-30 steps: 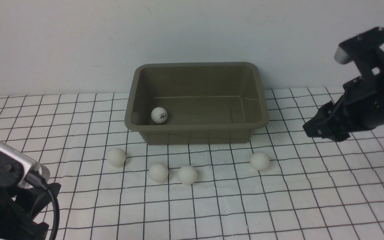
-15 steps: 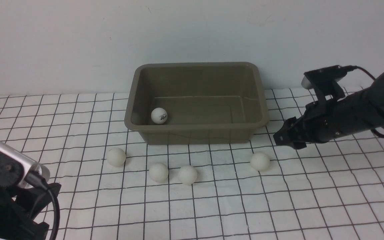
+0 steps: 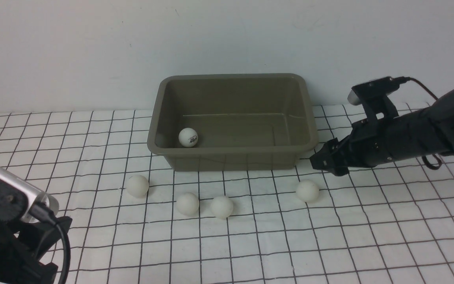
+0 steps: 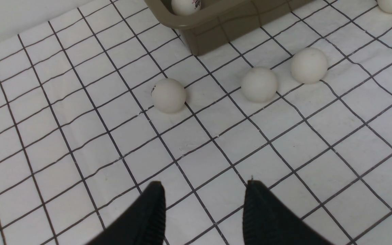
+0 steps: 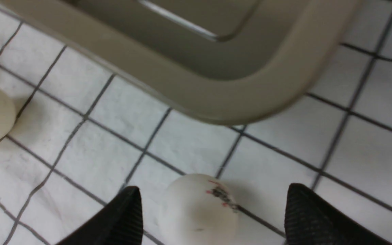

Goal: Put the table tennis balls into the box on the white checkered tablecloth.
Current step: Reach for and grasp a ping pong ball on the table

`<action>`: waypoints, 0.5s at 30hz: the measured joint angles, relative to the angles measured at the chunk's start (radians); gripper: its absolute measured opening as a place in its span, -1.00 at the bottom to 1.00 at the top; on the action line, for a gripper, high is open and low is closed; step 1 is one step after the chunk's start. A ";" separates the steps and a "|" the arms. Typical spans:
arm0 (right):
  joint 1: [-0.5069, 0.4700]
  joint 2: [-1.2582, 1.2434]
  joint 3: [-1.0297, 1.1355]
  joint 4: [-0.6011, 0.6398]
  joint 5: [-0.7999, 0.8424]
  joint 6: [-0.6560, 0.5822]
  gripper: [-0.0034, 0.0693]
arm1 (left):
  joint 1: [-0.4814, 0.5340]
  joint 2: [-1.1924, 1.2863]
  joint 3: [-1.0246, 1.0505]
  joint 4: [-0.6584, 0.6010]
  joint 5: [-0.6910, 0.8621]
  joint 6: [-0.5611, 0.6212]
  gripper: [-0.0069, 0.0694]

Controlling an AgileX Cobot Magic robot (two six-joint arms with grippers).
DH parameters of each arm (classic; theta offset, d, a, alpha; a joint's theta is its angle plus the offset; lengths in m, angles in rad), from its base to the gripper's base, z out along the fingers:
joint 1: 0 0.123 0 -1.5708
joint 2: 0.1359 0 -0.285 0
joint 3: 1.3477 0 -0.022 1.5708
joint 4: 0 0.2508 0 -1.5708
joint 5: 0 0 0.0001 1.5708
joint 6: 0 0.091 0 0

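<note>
Across lower frame, checkered cloth (image 3: 329, 244); above, bare wall (image 3: 93, 47); left end effector (image 4: 204, 185) and right end effector (image 5: 213, 189) parted, empty.

1 ball (image 3: 188, 137) in the box (image 3: 231, 151); 4 balls (image 3: 222, 206) before it on the tablecloth (image 3: 329, 236).

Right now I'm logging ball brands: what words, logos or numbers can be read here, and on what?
No text reads clearly.
Small white plastic ball inside the olive-grey plastic tub: dark logo, too small.
White ball on the white checkered cloth nearest the tub's right corner: red-and-dark print, blurred.
Leftmost white ball on the cloth: edge mark, unreadable.
</note>
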 joint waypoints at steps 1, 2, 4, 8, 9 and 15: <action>0.008 0.005 0.000 0.001 0.000 -0.004 0.48 | 0.000 0.000 0.000 0.000 0.000 0.000 -0.06; 0.013 0.009 0.000 0.001 0.000 -0.005 0.48 | 0.000 0.000 0.000 0.000 0.000 0.000 -0.06; 0.025 0.018 0.000 0.001 0.000 -0.008 0.48 | 0.000 0.000 0.000 0.000 0.000 0.000 -0.06; 0.049 0.041 0.000 -0.001 -0.013 -0.011 0.48 | 0.000 0.000 0.000 0.000 0.000 0.000 -0.06; 0.053 0.047 0.000 -0.005 -0.020 -0.011 0.48 | 0.000 0.000 0.000 0.000 0.000 0.000 -0.06; 0.056 0.058 0.000 -0.007 -0.055 -0.012 0.48 | 0.000 0.000 0.000 0.000 0.000 0.000 -0.06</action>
